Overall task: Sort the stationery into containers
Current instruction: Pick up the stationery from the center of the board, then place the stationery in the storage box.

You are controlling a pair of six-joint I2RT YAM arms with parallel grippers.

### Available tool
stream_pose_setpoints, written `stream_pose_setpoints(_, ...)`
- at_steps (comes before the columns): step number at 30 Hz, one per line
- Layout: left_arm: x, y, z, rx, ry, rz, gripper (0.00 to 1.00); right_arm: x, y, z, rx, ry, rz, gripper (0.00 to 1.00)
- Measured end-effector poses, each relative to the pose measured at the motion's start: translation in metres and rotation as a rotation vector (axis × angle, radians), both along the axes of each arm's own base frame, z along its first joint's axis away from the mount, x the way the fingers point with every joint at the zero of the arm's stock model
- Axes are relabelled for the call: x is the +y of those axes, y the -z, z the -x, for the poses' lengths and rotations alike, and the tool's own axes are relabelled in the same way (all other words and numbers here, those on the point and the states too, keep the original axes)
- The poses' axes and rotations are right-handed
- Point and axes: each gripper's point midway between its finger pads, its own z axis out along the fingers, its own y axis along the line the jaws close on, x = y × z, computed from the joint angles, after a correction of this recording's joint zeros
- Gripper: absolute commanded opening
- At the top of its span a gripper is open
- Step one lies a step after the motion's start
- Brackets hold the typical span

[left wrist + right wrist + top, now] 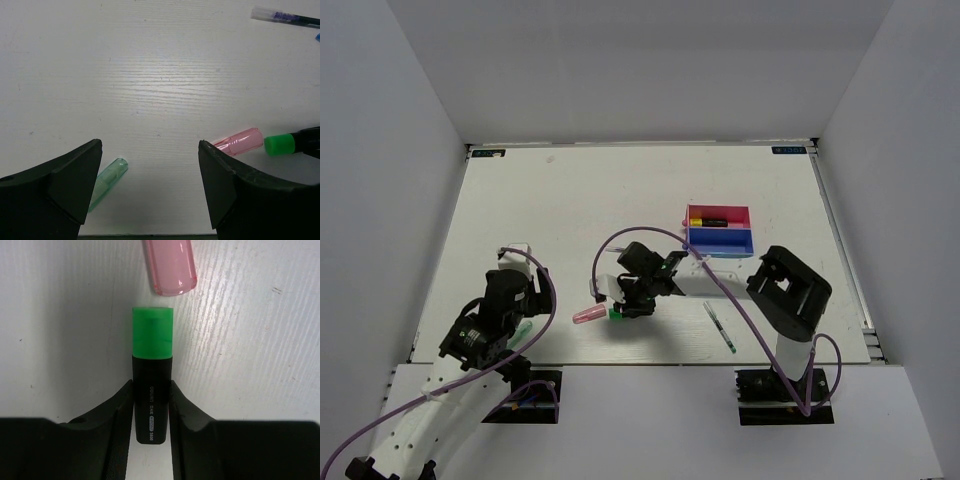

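Containers [720, 230] sit far right on the table [570, 220]: pink tray [740, 212] w/ an orange-yellow highlighter [708, 222] lying in it, blue tray [720, 242] touching its near side. Green highlighter [152, 370], black body w/ green end, lies flat at table centre, clamped btwn the right end effector [151, 385] fingers. Pink highlighter [170, 265] is just beyond its green end, not touching. Left end effector [149, 150] is wide, holding nothing, w/ a pale green highlighter [107, 182] on the table under it. Thin pen [720, 327] lies near the right arm.
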Motion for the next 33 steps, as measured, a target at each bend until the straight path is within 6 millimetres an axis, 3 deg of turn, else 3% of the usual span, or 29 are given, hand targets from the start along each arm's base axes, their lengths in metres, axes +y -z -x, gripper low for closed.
stream_pose_setpoints(4, -0.002, 0.001, 0.0, 0.003, 0.008, 0.006, 0.88, -0.003, -0.002, -0.006, -0.027, 0.031, 0.008, 0.0)
stream_pose_setpoints(8, -0.006, 0.001, 0.001, 0.008, 0.026, 0.019, 0.88, -0.021, -0.006, -0.008, -0.042, 0.066, 0.069, 0.0)
stream_pose_setpoints(11, -0.009, 0.001, 0.001, 0.011, 0.038, 0.027, 0.88, -0.034, -0.021, -0.011, -0.061, 0.09, 0.09, 0.0)
stream_pose_setpoints(17, -0.013, 0.002, 0.0, 0.014, 0.053, 0.039, 0.88, -0.034, -0.089, -0.039, -0.197, 0.165, -0.003, 0.0)
stream_pose_setpoints(21, -0.015, 0.002, 0.0, 0.017, 0.062, 0.045, 0.88, -0.047, -0.134, -0.077, -0.376, 0.253, -0.046, 0.0)
stream_pose_setpoints(24, -0.016, 0.002, 0.0, 0.021, 0.068, 0.048, 0.88, -0.073, -0.151, -0.114, -0.498, 0.349, -0.02, 0.0)
stream_pose_setpoints(27, -0.017, 0.003, 0.0, 0.024, 0.073, 0.051, 0.88, -0.111, -0.156, -0.152, -0.576, 0.454, 0.043, 0.0)
stream_pose_setpoints(33, -0.021, 0.004, 0.0, 0.031, 0.089, 0.057, 0.88, -0.185, -0.164, -0.205, -0.654, 0.586, 0.128, 0.0)
